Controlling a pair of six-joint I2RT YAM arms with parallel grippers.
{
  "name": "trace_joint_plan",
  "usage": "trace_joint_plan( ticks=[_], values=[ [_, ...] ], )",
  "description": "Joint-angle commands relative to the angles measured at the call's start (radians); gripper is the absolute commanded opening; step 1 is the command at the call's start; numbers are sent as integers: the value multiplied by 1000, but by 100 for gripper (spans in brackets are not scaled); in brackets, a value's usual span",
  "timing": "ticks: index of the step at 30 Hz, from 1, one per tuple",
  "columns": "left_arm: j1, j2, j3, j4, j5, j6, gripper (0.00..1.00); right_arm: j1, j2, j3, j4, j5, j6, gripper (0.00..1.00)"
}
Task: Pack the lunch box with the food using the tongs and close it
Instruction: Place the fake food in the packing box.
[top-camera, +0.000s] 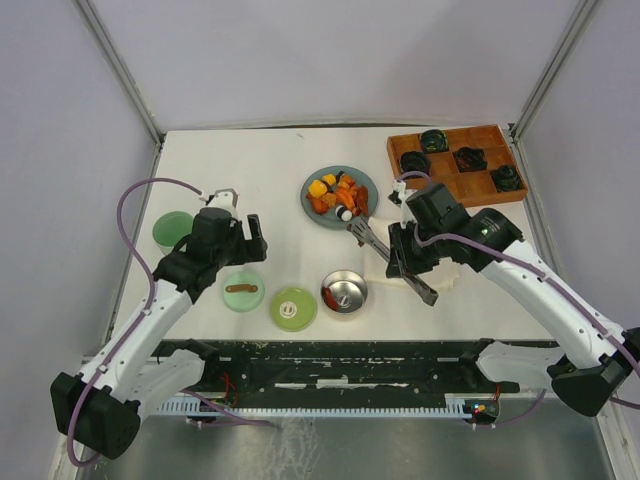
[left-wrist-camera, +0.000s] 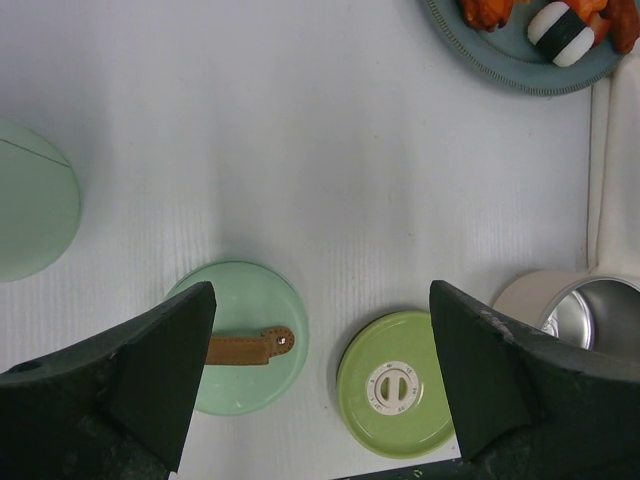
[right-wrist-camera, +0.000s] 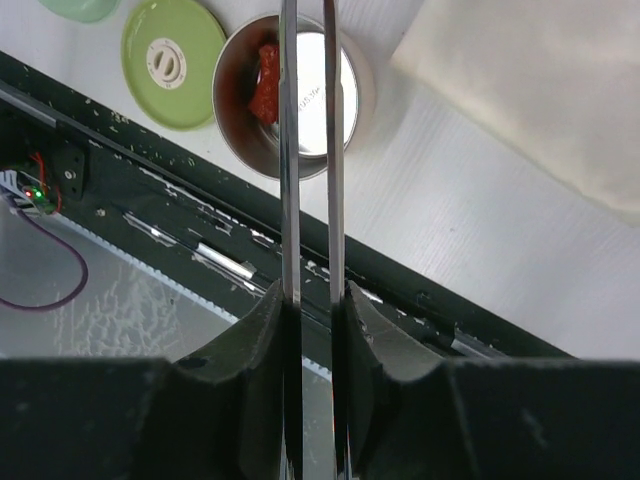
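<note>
White table (top-camera: 260, 160), everything within reach of both arms. The compartmented wooden tray (top-camera: 455, 160) sits at the far right corner, not part of my job. The folded cream cloth (right-wrist-camera: 530, 90) lies under the right arm, probably where the tongs rest. The grey-blue round plate (top-camera: 306, 200) at mid-table is my source. The mint-green cylindrical canister (top-camera: 172, 230) stands uncovered at the left. Its flat mint-green lid with the brown handle (left-wrist-camera: 240, 340) and the lime-green round lid (left-wrist-camera: 397, 385) lie side by side near the front edge, set off so the containers can be filled. The small steel bowl (top-camera: 344, 291) is just right of them, uncovered. The left gripper (left-wrist-camera: 320, 295) hovers above the two lids, jaws spread wide and empty, I'd say waiting to do the closing. The right gripper (right-wrist-camera: 310, 300) is clamped on the long thin silver metal tongs (right-wrist-camera: 290, 150), squeezing the arms near-parallel, and I see nothing between them. One tong end is close to the plate. Bite-size food pieces (top-camera: 335, 192) and the black-and-white roll (left-wrist-camera: 560, 28) are on the plate. One red-brown piece (right-wrist-camera: 266, 85) is in the bowl, so packing has barely started.
</note>
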Motion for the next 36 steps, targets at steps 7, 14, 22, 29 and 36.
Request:
trace_joint_plan(
  ticks=[7,14,22,29,36],
  values=[
    [4,-23,27,33,-45,42,93,212,43,-25,-33,90,66,29],
    [4,-24,25,28,-47,43,93,276,127,-114,25,116,147,30],
    [4,-14,27,30,-40,42,93,293,166,-168,114,103,164,32],
    [4,-14,27,30,-44,42,93,295,188,-199,162,71,170,35],
    [4,-10,26,29,-42,40,93,294,170,-176,108,157,169,42]
  ],
)
